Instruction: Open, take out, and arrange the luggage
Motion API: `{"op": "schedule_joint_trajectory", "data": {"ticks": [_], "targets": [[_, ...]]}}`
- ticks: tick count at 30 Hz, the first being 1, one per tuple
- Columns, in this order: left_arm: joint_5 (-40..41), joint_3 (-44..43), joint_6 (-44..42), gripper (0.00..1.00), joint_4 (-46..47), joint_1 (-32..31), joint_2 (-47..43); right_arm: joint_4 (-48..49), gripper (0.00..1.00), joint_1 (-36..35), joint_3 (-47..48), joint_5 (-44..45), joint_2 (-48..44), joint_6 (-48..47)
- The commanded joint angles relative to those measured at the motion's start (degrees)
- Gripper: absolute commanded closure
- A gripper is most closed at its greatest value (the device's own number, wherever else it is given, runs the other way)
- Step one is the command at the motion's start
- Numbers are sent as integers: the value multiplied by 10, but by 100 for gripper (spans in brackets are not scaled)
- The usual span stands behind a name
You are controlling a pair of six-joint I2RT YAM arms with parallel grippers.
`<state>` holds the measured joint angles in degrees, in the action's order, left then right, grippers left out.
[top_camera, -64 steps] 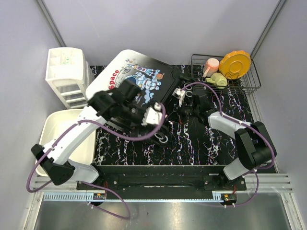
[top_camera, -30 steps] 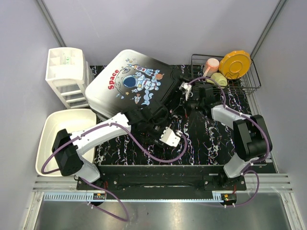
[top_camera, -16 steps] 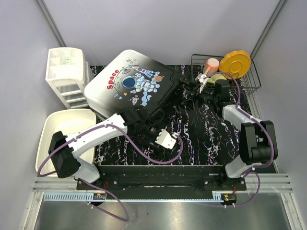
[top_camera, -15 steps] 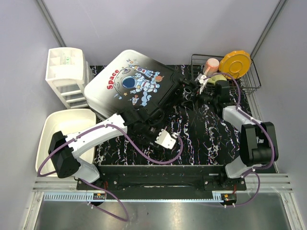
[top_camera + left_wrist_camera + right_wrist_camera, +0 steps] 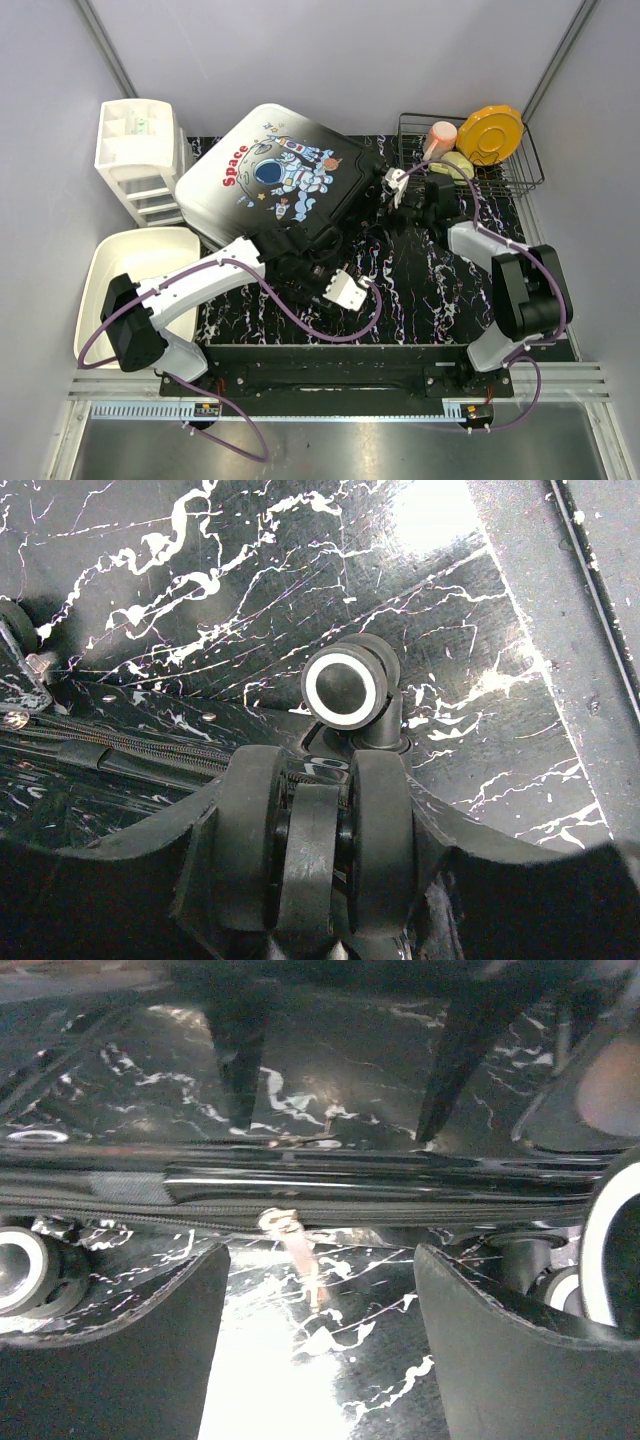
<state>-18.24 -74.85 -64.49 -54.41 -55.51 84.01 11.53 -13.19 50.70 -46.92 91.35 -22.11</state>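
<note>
At the near edge, a grey metal ledge (image 5: 300, 440) runs in front of the black rail (image 5: 320, 375) that carries both arm bases. Beyond it lies a black mat (image 5: 430, 290) veined in white like marble, glossy enough to throw back a bright patch of light in the left wrist view. A white tub (image 5: 100, 275) sits just off the mat's left edge, beside the left arm.

The left gripper (image 5: 318, 790) reaches to the near edge of the luggage (image 5: 270, 180). Its fingers (image 5: 250, 840) are clenched on a black rounded part at the case's corner. What that part is, I cannot tell. Just beyond it a black wheel (image 5: 343, 687) with a white ring sticks out from the case's edge, over the mat.

The luggage lies on the rear left of the mat with its printed shell up, turned at an angle, lid down. One corner is close to the white drawer unit (image 5: 140, 160).

The right gripper (image 5: 385, 203) is at the case's right edge with its jaws spread wide and holding nothing. In the right wrist view a zipper pull (image 5: 300, 1250) hangs from the zip line between the fingers (image 5: 150, 1310), touching neither.

At the far right corner a black wire basket (image 5: 410, 125) holds an orange plate (image 5: 495, 132), a pink cup (image 5: 440, 135) and something pale green (image 5: 457, 165). Plain grey walls (image 5: 330, 60) close in the back and both sides.
</note>
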Motion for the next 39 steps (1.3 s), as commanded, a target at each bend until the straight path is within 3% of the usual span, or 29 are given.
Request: {"op": "schedule_joint_trajectory", "data": {"ticks": [1, 14, 17, 22, 25, 26, 31, 35, 39], "targets": [[-25, 7, 14, 80, -97, 1, -23, -65, 16, -3, 65, 16, 33, 16], [-18, 27, 19, 81, -104, 1, -46, -173, 23, -40, 119, 41, 63, 29], [-14, 24, 17, 81, -105, 1, -46, -187, 36, -46, 138, 38, 82, 34], [-15, 24, 18, 81, -104, 7, -48, -213, 44, -51, 142, 20, 88, 33], [-15, 32, 17, 81, -102, 9, -52, -208, 63, -51, 132, 35, 77, 37], [-14, 34, 17, 81, -101, 10, -53, -205, 73, -51, 129, 42, 67, 37], [-17, 36, 18, 82, -99, 16, -58, -197, 99, -44, 88, 68, 27, 10], [-20, 39, 21, 82, -99, 23, -64, -160, 100, -32, 56, 109, -7, 10], [-20, 44, 26, 82, -99, 30, -68, -3, 100, -15, -5, 196, -37, 56]]}}
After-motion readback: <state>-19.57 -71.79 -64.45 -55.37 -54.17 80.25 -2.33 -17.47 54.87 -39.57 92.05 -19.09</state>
